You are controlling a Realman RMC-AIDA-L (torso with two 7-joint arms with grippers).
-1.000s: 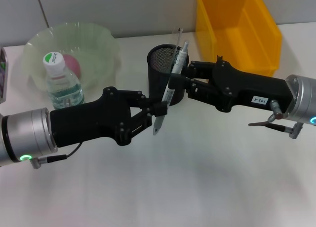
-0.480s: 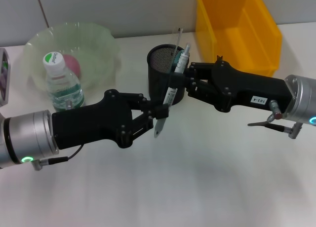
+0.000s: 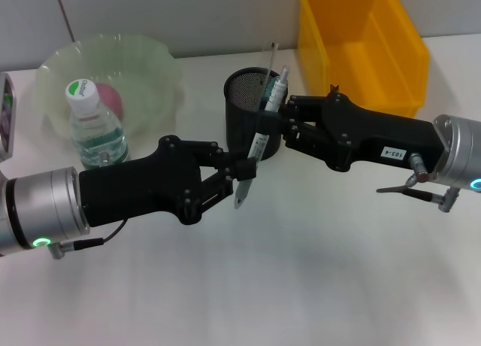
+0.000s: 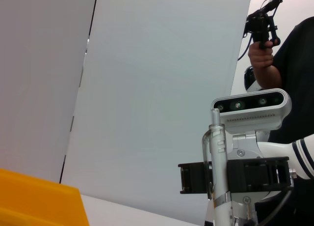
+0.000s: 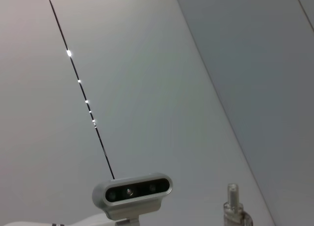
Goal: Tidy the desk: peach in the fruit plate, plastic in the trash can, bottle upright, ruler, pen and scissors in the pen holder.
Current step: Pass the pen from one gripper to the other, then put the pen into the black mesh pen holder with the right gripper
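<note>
We see both arms meeting in front of the black mesh pen holder (image 3: 248,109) at the middle of the white desk (image 3: 301,271). The left gripper (image 3: 244,169) reaches in from the left with its fingers clamped on the lower part of the pen (image 3: 259,144), a white pen with dark bands that stands tilted, its lower tip hanging above the desk just in front of the holder. The right gripper (image 3: 285,124) comes in from the right and sits against the same pen higher up, beside the holder's rim; its fingers are closed on it. The pen's upper end (image 3: 279,81) rises past the rim, near a thin clear strip (possibly the ruler) standing inside the holder.

At the far left, the bottle (image 3: 94,124) stands upright with its white and green cap on top, just in front of the clear plate (image 3: 150,68), where the pink peach (image 3: 111,98) lies. The yellow bin (image 3: 361,41) stands behind the right arm, by the wall.
</note>
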